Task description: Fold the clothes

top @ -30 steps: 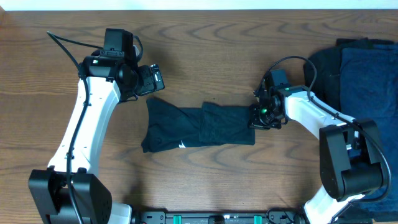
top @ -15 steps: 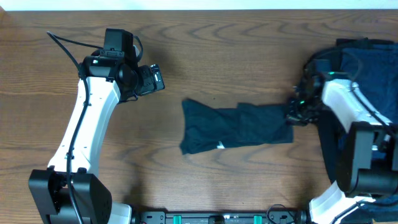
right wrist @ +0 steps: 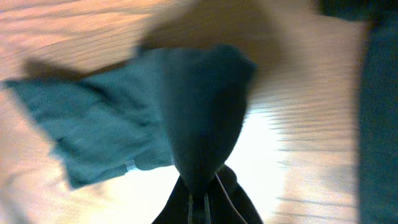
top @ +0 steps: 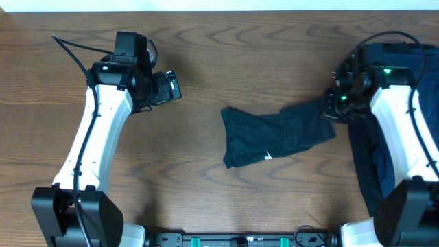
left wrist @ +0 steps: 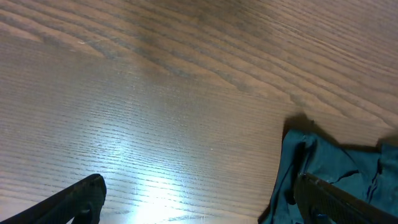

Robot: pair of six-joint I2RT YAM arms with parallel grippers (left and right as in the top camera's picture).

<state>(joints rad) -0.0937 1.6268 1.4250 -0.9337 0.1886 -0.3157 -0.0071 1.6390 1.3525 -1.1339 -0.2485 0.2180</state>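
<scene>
My right gripper is clamped on the folded black T-shirt, which lies just left of the clothes pile. Far left of that pile, my left gripper hangs wide open. I'd carry the shirt low so the folds hold.

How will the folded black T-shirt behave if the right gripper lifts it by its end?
Probably floppy: in the right wrist view the T-shirt bunches into a narrow pleat where the right gripper pinches it. It seems light, since one pinch holds its end. The folds may slip open, as the layers lie loose on the table.
</scene>
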